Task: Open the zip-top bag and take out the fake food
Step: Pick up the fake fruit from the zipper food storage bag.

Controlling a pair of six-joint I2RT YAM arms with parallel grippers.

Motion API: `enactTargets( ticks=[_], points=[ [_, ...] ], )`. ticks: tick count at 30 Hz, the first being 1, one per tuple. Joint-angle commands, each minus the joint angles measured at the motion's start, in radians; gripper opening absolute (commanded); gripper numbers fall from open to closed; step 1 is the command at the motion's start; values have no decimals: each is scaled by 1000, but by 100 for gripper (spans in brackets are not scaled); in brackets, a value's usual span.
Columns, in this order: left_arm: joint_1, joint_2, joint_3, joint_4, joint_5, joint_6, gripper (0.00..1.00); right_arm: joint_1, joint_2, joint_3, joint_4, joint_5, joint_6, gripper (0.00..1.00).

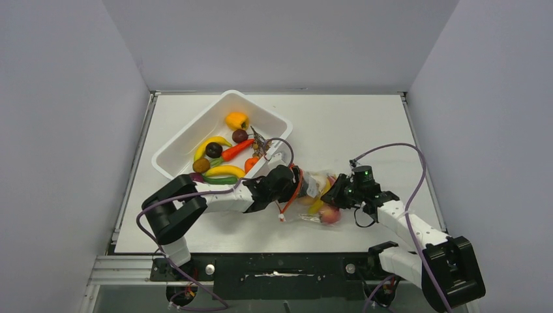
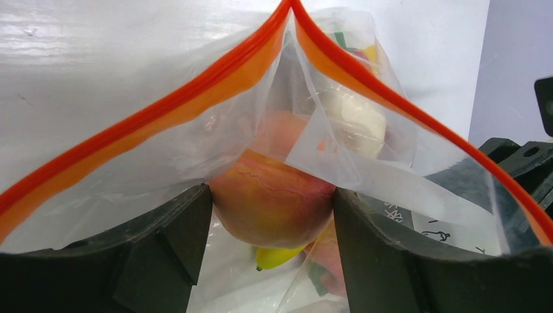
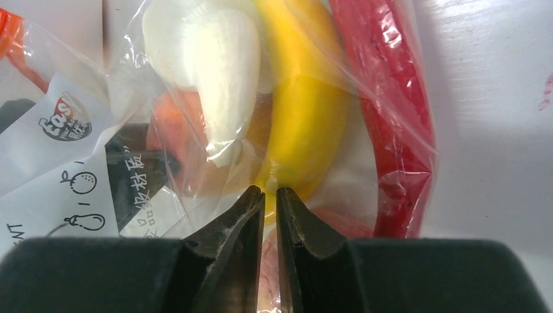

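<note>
From above, we see a white bench (image 1: 365, 124) closed in on three sides by plain grey walls (image 1: 65, 98), with a metal rail (image 1: 130, 267) along its near edge. A white tub (image 1: 186, 140) sits at an angle in the upper left of the bench and holds loose toy fruit. The zip-top bag (image 1: 313, 195) lies on the bench, low in the middle of the frame, and the fake food (image 1: 329, 214) shows through it. The left gripper (image 1: 291, 182) is at the bag's left end and the right gripper (image 1: 336, 191) at its right end.

In the left wrist view, the bag's orange zip strip (image 2: 195, 98) spreads into a wide peak, with the mouth open towards us. The two fingers (image 2: 163, 248) stand partly apart and press on either side of a peach (image 2: 270, 195), which fills the gap between them. Glossy white bench lies behind the bag, with pale grey wall at the upper right.

In the right wrist view, the fingertips (image 3: 238, 215) almost meet, and they pinch a fold of the bag's film in the sliver between them. Through the film we see a banana (image 3: 303, 117), a red chili (image 3: 391, 111), a white piece (image 3: 215, 72) and a printed paper label (image 3: 52, 195) at the left. Bare white bench fills the right of the frame, with a faint pink smudge (image 3: 544, 91) at its edge.
</note>
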Motion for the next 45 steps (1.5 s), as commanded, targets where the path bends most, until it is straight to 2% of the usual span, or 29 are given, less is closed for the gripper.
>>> enactTargets(
  ticks=[1,5,9,20,23,24,27,30,45],
  points=[
    [-13,32,43,-23,106,66,61,3,-31,-14,0,-21,9,15],
    [-35,11,43,-78,64,92,54,1,-41,-16,-5,-7,12,16],
    [-35,-31,16,-96,51,121,41,2,-48,-20,-8,3,15,16],
    [-35,-138,0,-282,58,247,38,1,-61,-28,-18,15,16,16],
    [-35,-165,-24,-273,74,254,41,2,-68,-33,-16,16,22,16],
    [-34,-172,-31,-260,84,255,44,1,-72,-35,-14,17,24,16],
    [-33,-162,-19,-251,101,264,67,2,-75,-41,-10,17,30,16],
    [-33,-142,7,-249,95,273,76,2,-69,-37,-13,12,29,16],
    [-34,-85,50,-110,98,168,79,1,-73,-31,-20,0,30,16]
  ],
)
